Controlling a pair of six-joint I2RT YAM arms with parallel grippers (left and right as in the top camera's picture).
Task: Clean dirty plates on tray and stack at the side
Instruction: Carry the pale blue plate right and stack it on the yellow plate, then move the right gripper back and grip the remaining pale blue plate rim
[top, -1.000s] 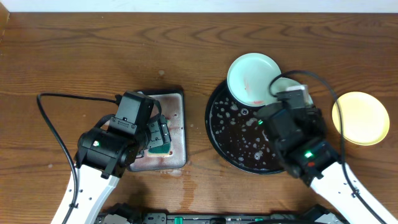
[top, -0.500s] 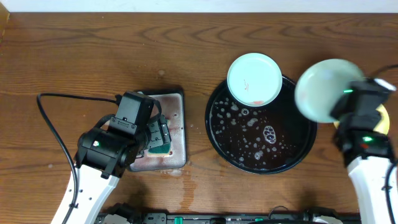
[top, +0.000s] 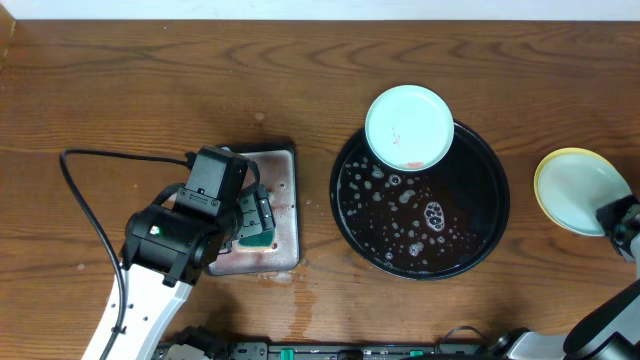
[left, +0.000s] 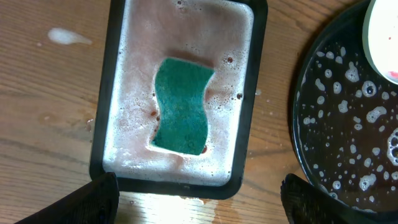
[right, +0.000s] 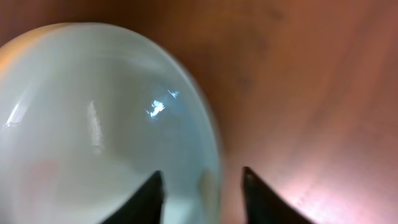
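A mint-white plate with a small red smear rests on the far rim of the black tray, which holds dark foamy water; a slice of that plate shows in the left wrist view. At the right edge a second mint plate lies on the pale yellow plate on the wooden tabletop. My right gripper straddles this mint plate's rim, one finger inside and one outside. My left gripper is open and empty above the sponge tray.
A small grey metal tray full of pinkish suds holds a teal sponge, left of the black tray. A wet patch lies on the wood at the grey tray's near edge.
My right gripper lifted a mint plate off the black tray, carried it right, and lowered it onto the yellow plate. The left arm has not moved.
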